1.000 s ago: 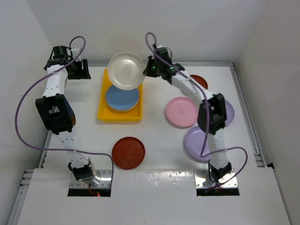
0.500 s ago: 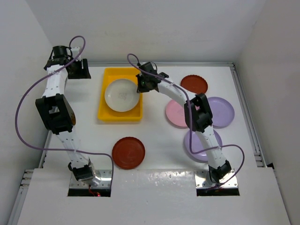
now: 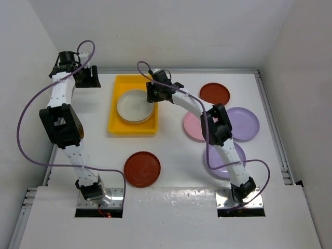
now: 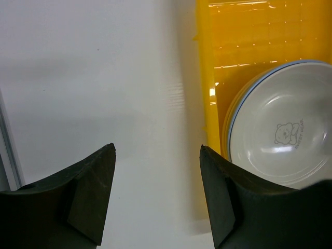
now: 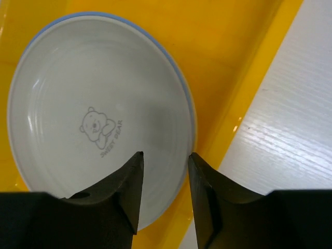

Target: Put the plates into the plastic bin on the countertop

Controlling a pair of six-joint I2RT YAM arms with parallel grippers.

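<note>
On cream plate (image 5: 104,98), bear print (image 5: 98,127)

Below me the bear-printed cream plate (image 5: 98,119) lies flat on a blue plate (image 5: 188,93) inside the yellow bin (image 3: 132,128), while dark red plates (image 3: 142,168), a pink plate (image 3: 193,124) and lavender plates (image 3: 246,123) sit apart on the white countertop (image 3: 176,161).

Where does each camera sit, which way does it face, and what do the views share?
Top external: above and behind the bases, looking down on the countertop; both arms, left gripper and right gripper show.
Left wrist: on the left arm, looking down past its own open fingers at bare countertop and the wall of the plastic bin.
Right wrist: on the right arm, looking down between its own fingers at the cream plate.
Shared: all three show the cream plate lying in the plastic bin.
</note>
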